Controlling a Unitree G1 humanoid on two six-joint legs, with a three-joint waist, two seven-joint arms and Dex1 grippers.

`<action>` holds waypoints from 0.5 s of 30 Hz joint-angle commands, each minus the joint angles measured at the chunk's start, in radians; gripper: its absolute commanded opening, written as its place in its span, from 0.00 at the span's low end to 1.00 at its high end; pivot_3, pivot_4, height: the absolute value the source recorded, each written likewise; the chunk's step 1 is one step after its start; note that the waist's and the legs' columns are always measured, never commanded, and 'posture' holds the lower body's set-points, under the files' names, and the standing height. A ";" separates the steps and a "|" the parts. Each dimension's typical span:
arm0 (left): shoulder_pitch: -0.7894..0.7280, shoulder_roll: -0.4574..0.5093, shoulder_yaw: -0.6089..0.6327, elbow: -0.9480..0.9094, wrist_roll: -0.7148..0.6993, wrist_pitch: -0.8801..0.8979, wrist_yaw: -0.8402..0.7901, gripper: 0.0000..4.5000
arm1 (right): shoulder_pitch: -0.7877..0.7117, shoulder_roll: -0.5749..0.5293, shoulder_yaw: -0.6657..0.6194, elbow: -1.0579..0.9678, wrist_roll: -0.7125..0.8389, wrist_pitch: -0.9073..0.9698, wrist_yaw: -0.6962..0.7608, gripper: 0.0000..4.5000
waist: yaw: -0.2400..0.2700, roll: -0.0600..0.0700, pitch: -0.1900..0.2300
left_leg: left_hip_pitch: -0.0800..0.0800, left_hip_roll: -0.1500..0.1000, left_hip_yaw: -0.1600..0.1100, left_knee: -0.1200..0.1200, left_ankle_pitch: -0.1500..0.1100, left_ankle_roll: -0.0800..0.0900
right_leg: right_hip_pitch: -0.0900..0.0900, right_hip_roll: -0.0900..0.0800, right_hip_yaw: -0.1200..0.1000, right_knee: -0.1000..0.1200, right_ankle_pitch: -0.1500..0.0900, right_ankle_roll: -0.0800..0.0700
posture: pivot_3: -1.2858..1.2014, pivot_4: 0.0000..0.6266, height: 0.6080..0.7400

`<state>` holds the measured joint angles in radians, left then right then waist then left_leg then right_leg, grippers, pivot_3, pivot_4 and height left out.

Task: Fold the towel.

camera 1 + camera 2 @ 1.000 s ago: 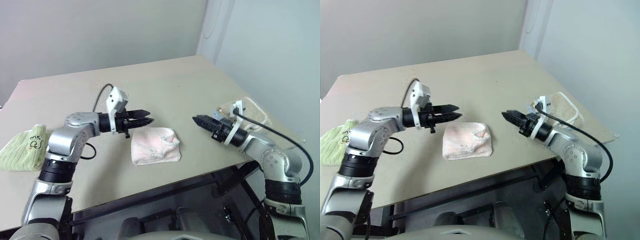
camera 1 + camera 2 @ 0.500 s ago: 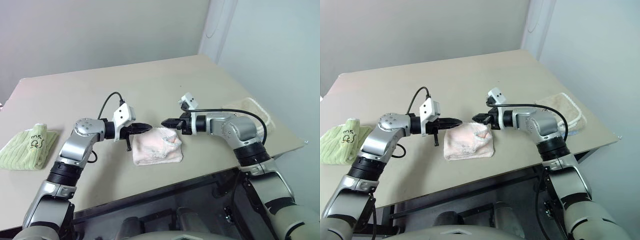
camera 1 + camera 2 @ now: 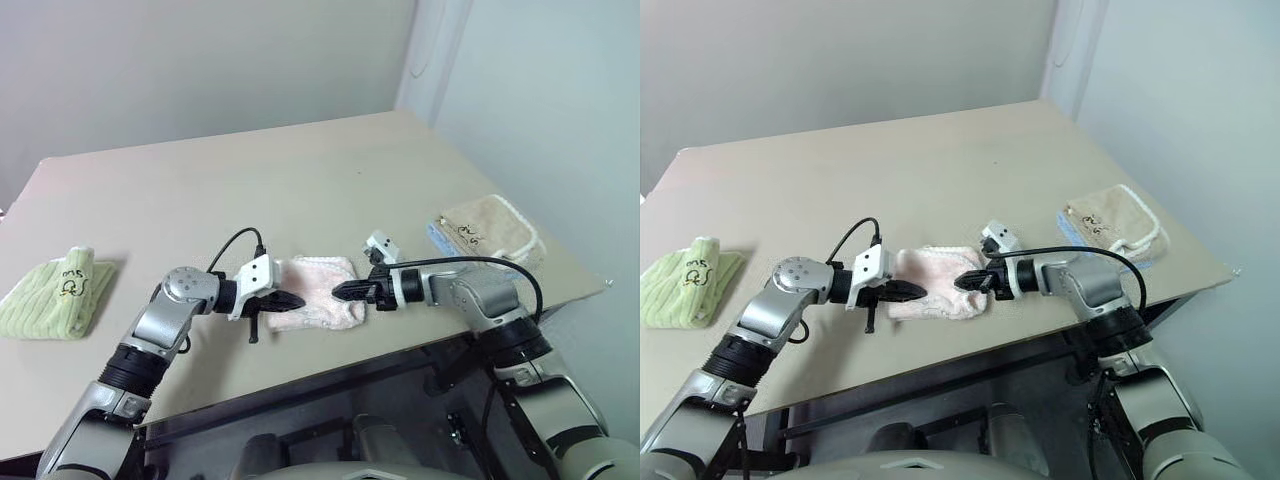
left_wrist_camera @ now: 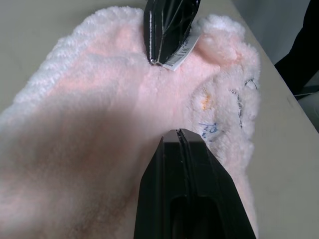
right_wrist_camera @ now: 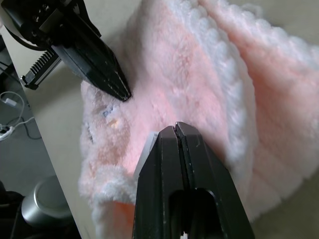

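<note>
The towel (image 3: 318, 309) is a pale pink, folded bundle with white edging, lying near the table's front edge. My left gripper (image 3: 297, 300) comes in from the left, shut, with its tip resting on the towel's left part. My right gripper (image 3: 337, 291) comes in from the right, also shut, with its tip on the towel's top. The two tips face each other a short way apart. In the left wrist view my left gripper (image 4: 179, 132) presses into the pile, and a white label (image 4: 180, 54) lies beside the right gripper's tip. Small embroidered marks (image 4: 213, 125) show near the towel's edge.
A green folded towel (image 3: 55, 294) lies at the table's left. A beige folded towel (image 3: 488, 231) lies at the right edge. The table's front edge (image 3: 330, 363) runs just below the pink towel, with dark equipment beneath it.
Both grippers have shut, come down and moved inward from either side until their tips rest on the pink towel. The right arm no longer covers the beige towel.
</note>
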<state>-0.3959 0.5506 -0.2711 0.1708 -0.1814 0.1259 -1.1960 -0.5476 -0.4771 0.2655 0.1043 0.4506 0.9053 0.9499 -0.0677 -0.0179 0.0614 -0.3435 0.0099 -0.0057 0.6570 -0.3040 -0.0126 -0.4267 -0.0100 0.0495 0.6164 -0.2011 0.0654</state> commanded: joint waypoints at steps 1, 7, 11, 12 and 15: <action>-0.024 -0.020 -0.003 0.029 0.007 -0.012 0.001 0.01 | 0.025 0.007 -0.007 -0.013 -0.025 -0.070 0.001 0.00 | 0.000 0.000 0.000 | 0.001 0.000 0.000 0.000 0.000 0.000 | 0.001 0.000 0.000 0.000 0.000 0.000 | 0.52 0.00 1.00; -0.062 -0.066 0.008 0.107 0.004 -0.004 0.014 0.01 | 0.022 0.078 -0.033 0.099 -0.073 -0.204 -0.031 0.00 | -0.001 0.000 0.000 | 0.002 0.000 0.000 0.002 0.000 0.000 | 0.001 0.000 0.000 0.003 0.000 0.000 | 0.52 0.00 1.00; -0.086 -0.086 0.017 0.163 0.001 0.004 0.027 0.01 | -0.005 0.122 -0.027 0.188 -0.130 -0.263 -0.075 0.00 | -0.003 0.000 0.000 | 0.002 0.000 0.000 0.003 0.000 0.000 | 0.002 0.000 0.000 0.003 0.000 0.000 | 0.52 0.00 1.00; -0.089 -0.086 0.015 0.174 0.007 -0.003 0.027 0.01 | -0.009 0.127 -0.026 0.195 -0.134 -0.269 -0.073 0.00 | -0.002 0.000 0.000 | 0.002 0.000 0.000 0.003 0.000 0.000 | 0.002 0.000 0.000 0.003 0.000 0.000 | 0.52 0.00 1.00; -0.097 -0.095 0.019 0.200 0.006 -0.006 0.030 0.01 | -0.018 0.135 -0.025 0.209 -0.142 -0.280 -0.055 0.00 | -0.002 0.000 0.000 | 0.002 0.000 0.000 0.004 0.000 0.000 | 0.002 0.000 0.000 0.004 0.000 0.000 | 0.52 0.00 1.00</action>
<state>-0.4707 0.4593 -0.2752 0.3614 -0.1796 0.1279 -1.1735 -0.5404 -0.3479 0.2504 0.3083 0.3188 0.6416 0.8913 -0.0694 -0.0180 0.0612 -0.3417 0.0100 -0.0059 0.6614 -0.3040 -0.0126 -0.4246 -0.0095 0.0498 0.6210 -0.2008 0.0655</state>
